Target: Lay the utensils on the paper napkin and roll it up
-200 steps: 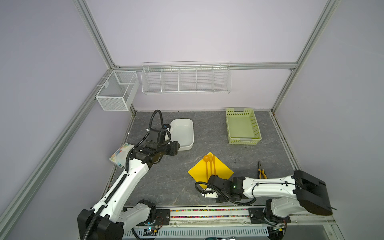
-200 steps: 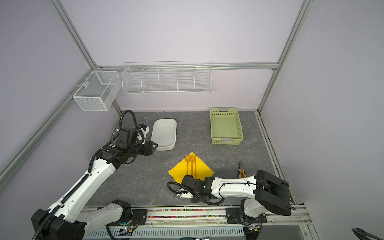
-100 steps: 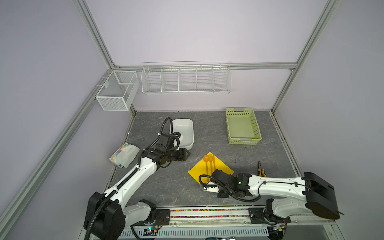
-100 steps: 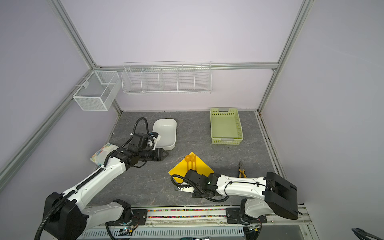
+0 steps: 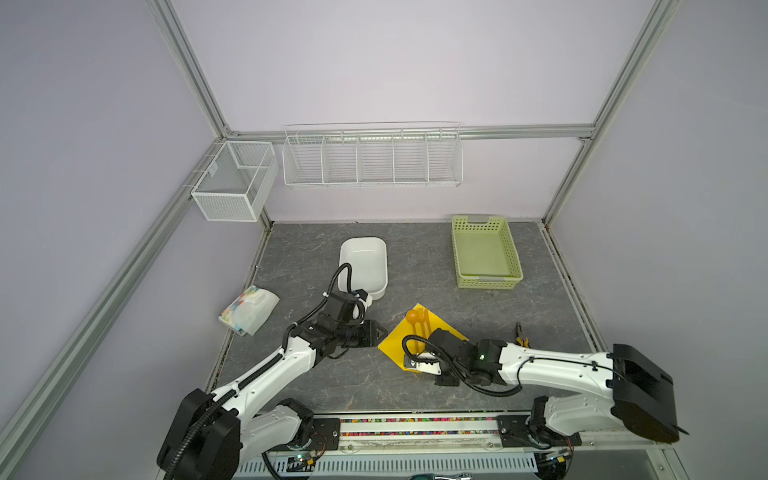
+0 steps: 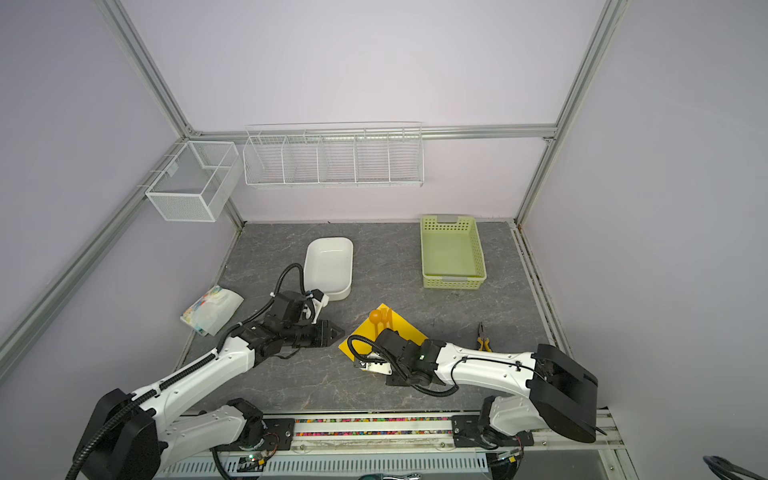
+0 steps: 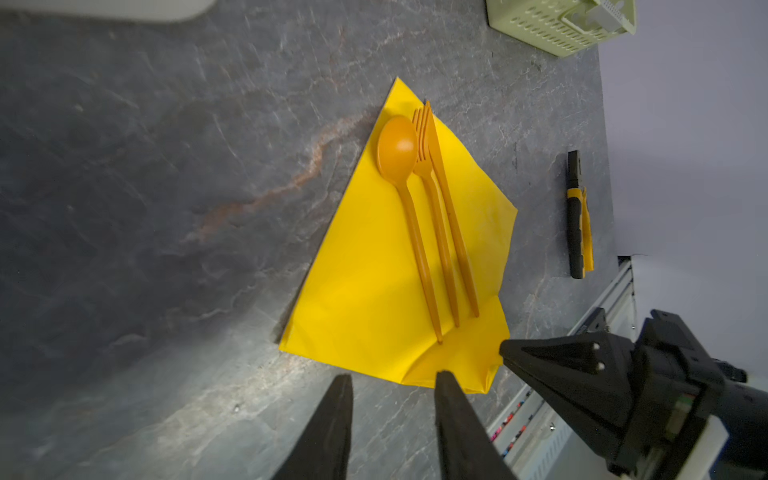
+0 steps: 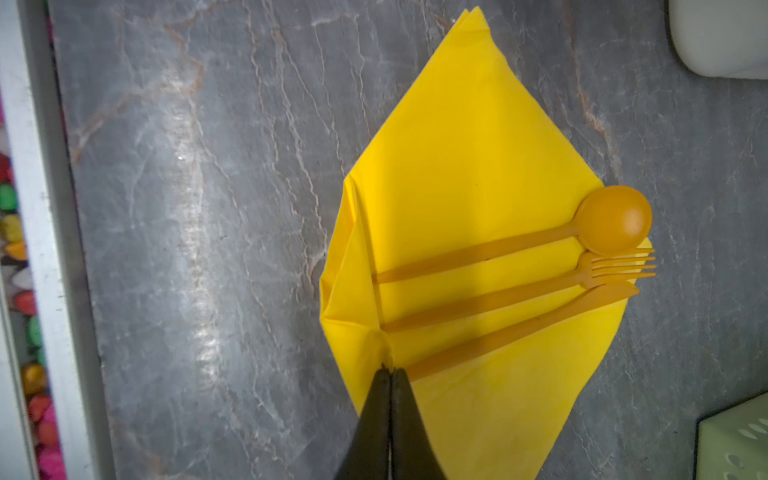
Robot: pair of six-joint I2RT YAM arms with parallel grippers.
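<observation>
The left arm (image 5: 266, 370) and the right arm (image 5: 552, 368) are white tubes with black joints and big black blocks at the back, thin black cables (image 5: 189, 430) loop beside them, a tiny green light (image 5: 481, 356) glows on the right one, and pointy black fingers (image 7: 332, 428) stick out in front.

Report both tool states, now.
Left tool: open, holding nothing.
Right tool: shut on the paper napkin, at its folded corner.
</observation>
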